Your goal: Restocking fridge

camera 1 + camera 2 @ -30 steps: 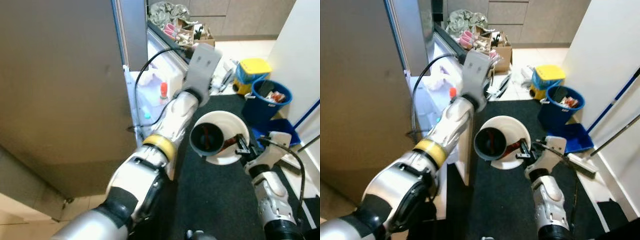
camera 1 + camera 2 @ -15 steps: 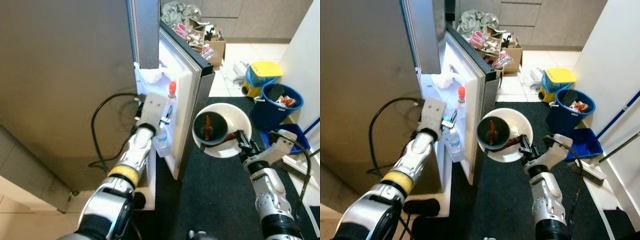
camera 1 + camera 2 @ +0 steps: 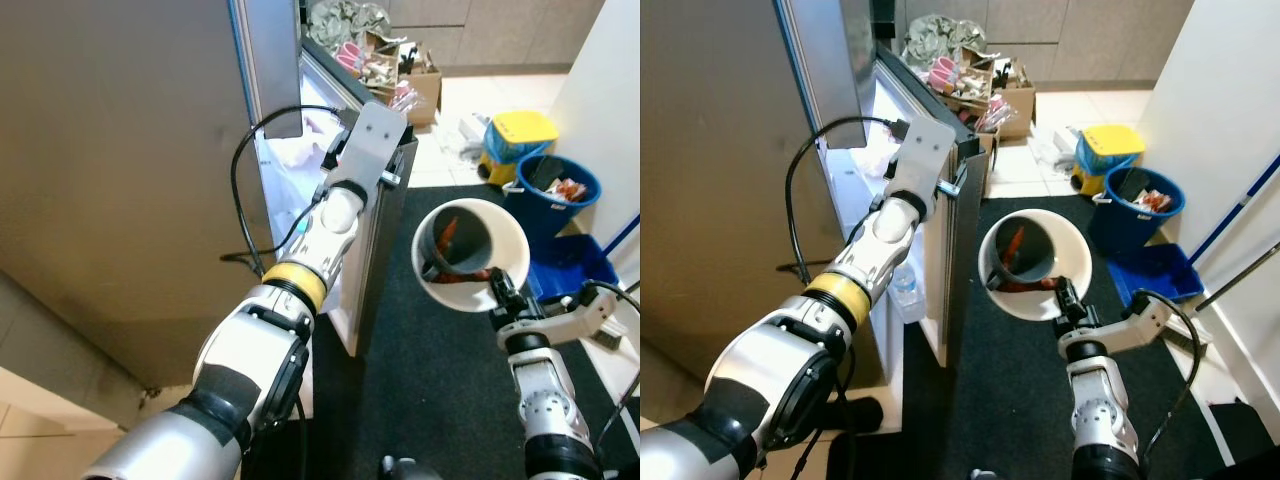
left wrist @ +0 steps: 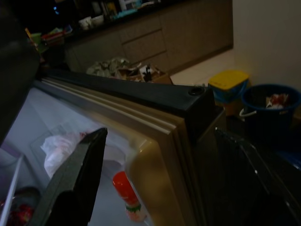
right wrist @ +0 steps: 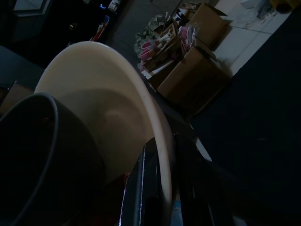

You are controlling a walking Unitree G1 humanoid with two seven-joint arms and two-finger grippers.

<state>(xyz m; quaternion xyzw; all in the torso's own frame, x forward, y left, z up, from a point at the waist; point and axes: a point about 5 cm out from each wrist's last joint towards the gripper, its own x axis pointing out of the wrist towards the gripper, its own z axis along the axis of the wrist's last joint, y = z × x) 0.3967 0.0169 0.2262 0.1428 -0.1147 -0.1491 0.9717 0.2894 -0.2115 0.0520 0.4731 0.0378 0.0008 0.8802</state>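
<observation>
The fridge door stands open, its lit inside holding a white bag and a red-capped bottle. My left gripper is up at the door's top corner, open, with the door's edge between its two fingers. My right gripper is shut on the lower rim of a white bowl, held tilted above the black mat. Inside the bowl sit a dark grey cup and red pieces of food. In the right wrist view the fingers pinch the bowl's rim.
A tall grey panel fills the left. A black cable loops from my left arm. Right of the mat stand a blue bucket, a yellow-lidded tub and a blue dustpan. Cardboard boxes lie behind the door.
My left arm has moved sideways and a little down to the door's top corner. The right gripper has tipped the bowl more upright. The camera has shifted.
</observation>
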